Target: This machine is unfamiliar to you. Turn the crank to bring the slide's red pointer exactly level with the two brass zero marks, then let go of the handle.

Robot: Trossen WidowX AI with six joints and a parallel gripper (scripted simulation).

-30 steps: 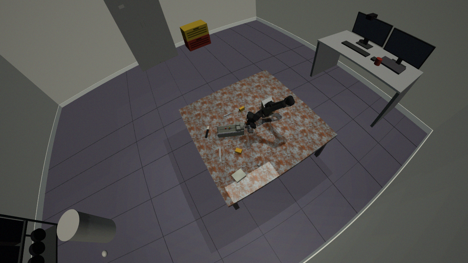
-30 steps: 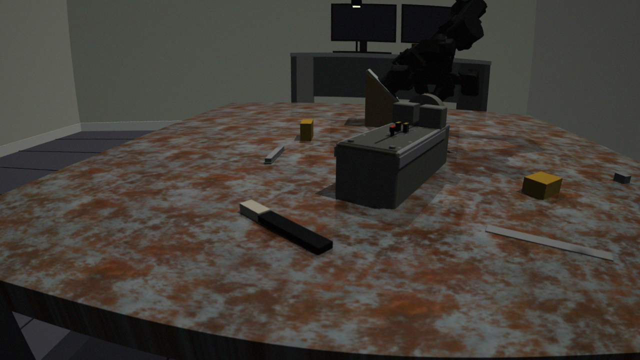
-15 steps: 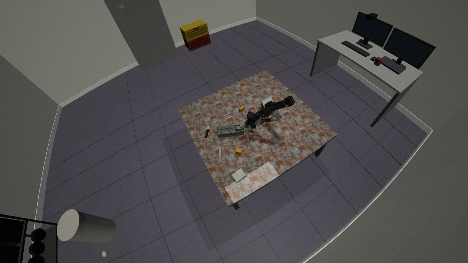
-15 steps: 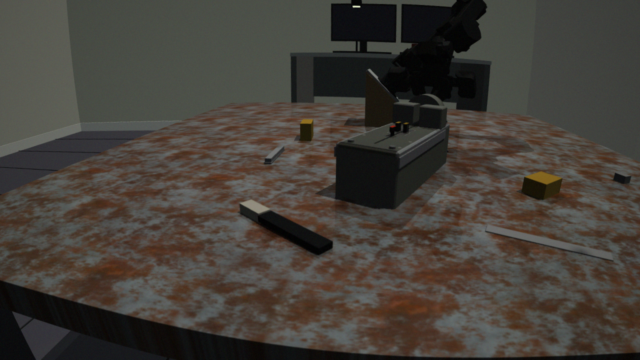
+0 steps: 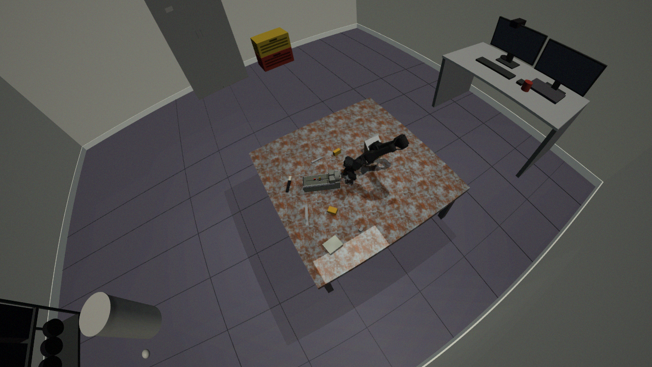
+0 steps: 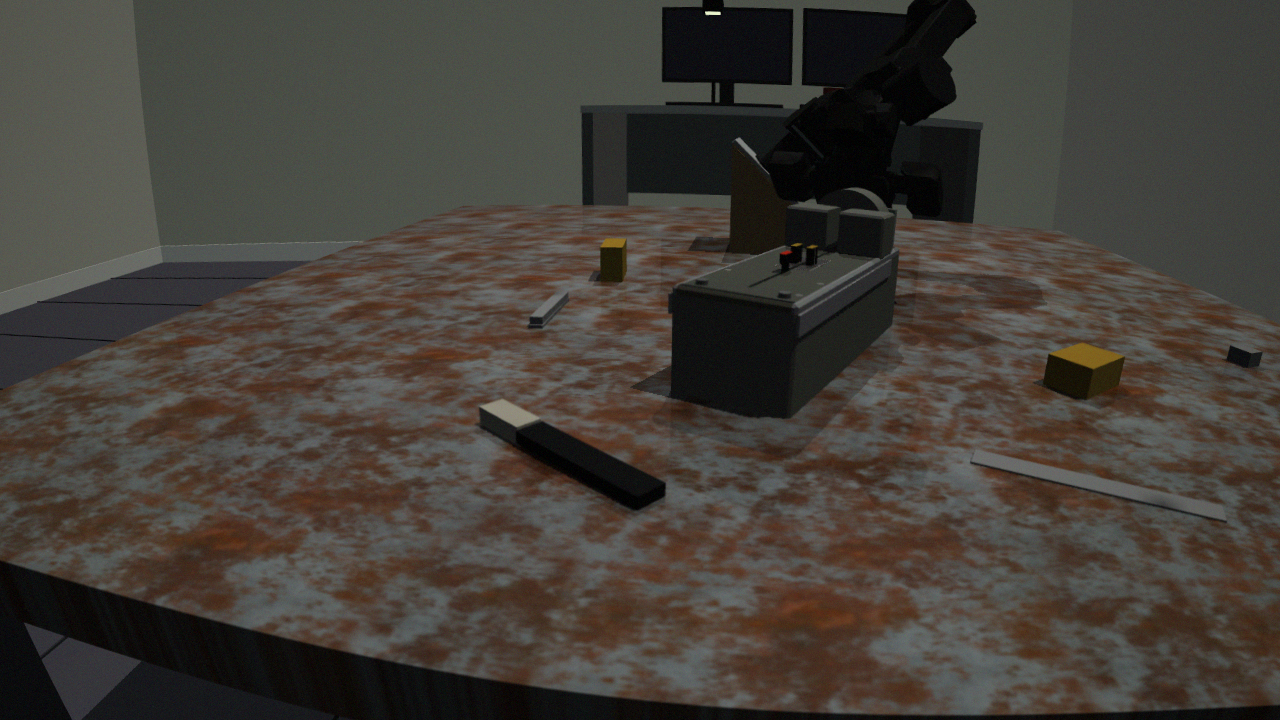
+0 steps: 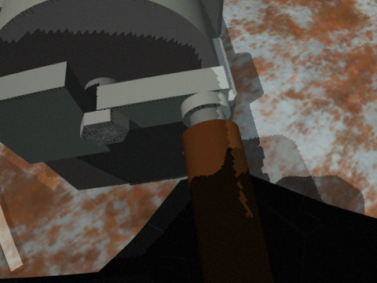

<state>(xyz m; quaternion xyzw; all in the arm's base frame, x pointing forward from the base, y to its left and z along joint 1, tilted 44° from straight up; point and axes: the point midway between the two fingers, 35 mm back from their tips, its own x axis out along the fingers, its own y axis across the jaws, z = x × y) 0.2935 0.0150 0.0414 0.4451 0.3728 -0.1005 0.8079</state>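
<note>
From up high I look steeply down over the whole tabletop (image 5: 410,182) (image 6: 358,537) and the desk (image 5: 515,86) (image 6: 778,147); the exterior view sits low by the table's edge, facing across it toward that same desk; the wrist view peers very closely at the crank's orange handle (image 7: 214,147).
</note>
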